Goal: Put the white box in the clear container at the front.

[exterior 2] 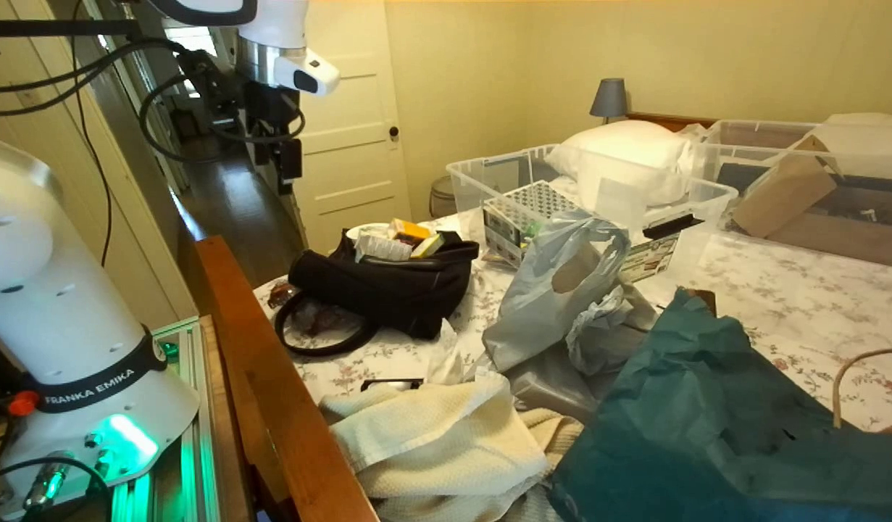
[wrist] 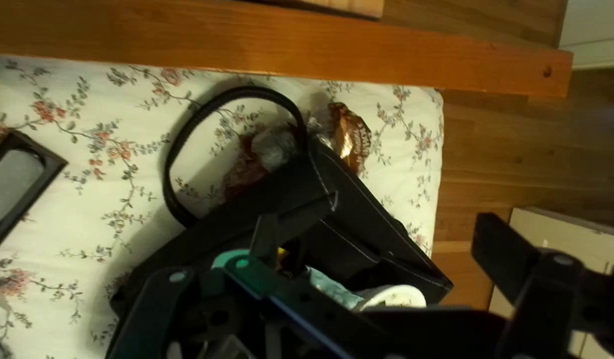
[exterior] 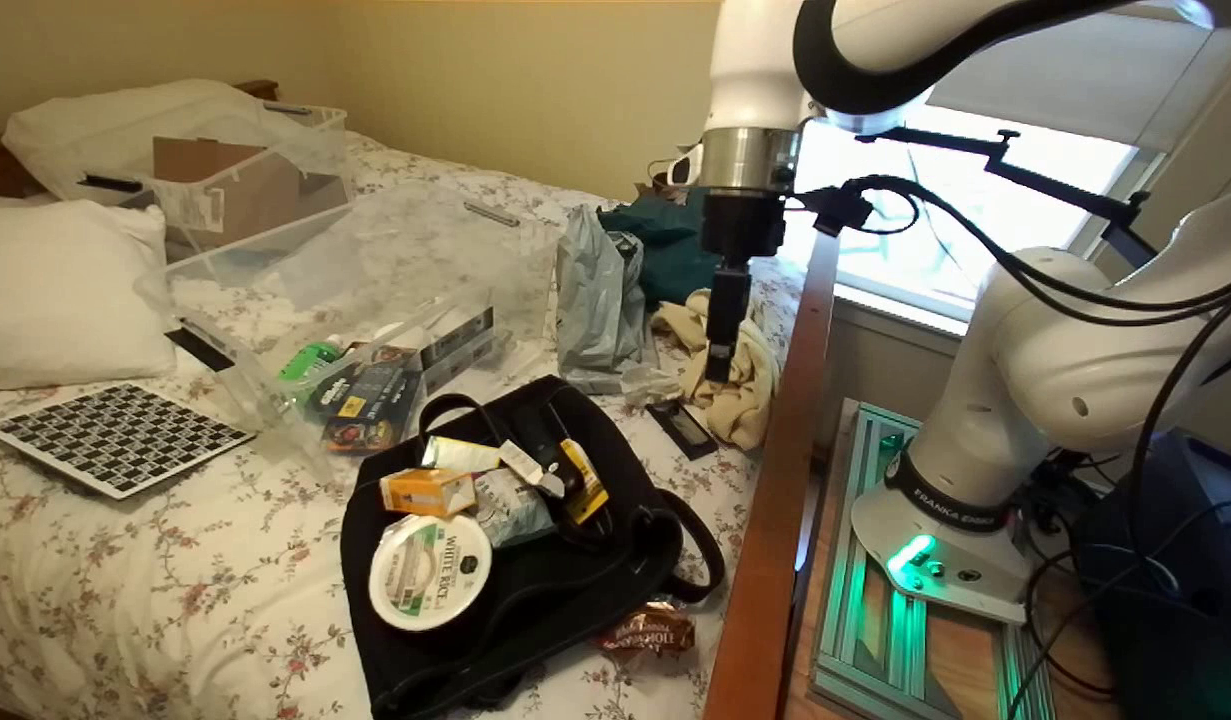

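Observation:
A small white box (exterior: pixel 522 463) lies among packages on the black bag (exterior: pixel 575 590); whether it is the task's box I cannot tell. A round White Rice bowl (exterior: pixel 430 572) and an orange-and-white box (exterior: pixel 428 492) lie beside it. In the wrist view the bowl (wrist: pixel 394 296) shows partly behind my gripper; the white box cannot be made out there. The nearer clear container (exterior 2: pixel 503 155) stands beyond the bag and holds several boxes and a green bottle (exterior: pixel 310 360). My gripper (wrist: pixel 381 242) is open and empty, high above the bed; it shows in both exterior views (exterior: pixel 720 365) (exterior 2: pixel 286 174).
Another clear container (exterior 2: pixel 786 127) with cardboard stands farther back. A grey plastic bag (exterior 2: pixel 554 312), a teal bag (exterior 2: pixel 706 420) and a cream cloth (exterior 2: pixel 446 442) lie on the bed. A wooden rail (exterior: pixel 775 520) runs between bed and robot base. A checkered board (exterior: pixel 115 440) lies near a pillow.

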Available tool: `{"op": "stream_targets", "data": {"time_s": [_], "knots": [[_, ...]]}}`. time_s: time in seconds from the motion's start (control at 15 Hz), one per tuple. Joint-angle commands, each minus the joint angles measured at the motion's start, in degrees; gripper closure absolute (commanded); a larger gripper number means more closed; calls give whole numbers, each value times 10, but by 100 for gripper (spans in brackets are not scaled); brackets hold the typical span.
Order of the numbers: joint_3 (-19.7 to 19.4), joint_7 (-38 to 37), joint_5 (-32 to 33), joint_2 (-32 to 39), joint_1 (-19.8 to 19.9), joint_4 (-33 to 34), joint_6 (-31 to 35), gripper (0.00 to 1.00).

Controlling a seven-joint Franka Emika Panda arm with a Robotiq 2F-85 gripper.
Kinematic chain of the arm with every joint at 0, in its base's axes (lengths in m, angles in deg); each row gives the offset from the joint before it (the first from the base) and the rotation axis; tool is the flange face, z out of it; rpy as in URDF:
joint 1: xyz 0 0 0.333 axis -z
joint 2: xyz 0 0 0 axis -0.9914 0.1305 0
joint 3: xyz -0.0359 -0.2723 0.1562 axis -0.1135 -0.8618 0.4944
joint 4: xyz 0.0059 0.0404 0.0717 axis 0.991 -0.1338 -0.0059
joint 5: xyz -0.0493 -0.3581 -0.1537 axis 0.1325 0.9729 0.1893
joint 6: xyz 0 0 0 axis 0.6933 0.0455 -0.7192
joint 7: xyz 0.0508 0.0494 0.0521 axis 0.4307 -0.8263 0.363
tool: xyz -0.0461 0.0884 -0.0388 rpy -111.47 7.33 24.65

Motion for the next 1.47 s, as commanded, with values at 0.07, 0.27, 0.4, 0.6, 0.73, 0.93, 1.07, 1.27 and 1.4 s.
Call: {"op": "stream_targets", "data": {"time_s": [0.07, 0.27, 0.4, 0.6, 0.73, 0.93, 1.07, 1.27, 1.4], "knots": [[93, -95, -88, 58, -40, 2, 201, 0], [166, -128, -90, 115, -35, 16, 356, 0], [188, -174, -21, 164, -34, 26, 419, 0], [170, -189, 1, 149, -55, 9, 418, 0], [174, -195, 8, 175, -53, 17, 430, 0], [174, -195, 10, 182, -50, 25, 431, 0], [189, -221, 31, 207, -44, 33, 440, 0], [235, -282, 125, 252, -22, 51, 446, 0], [264, -344, 213, 275, -2, 64, 443, 0]]}}
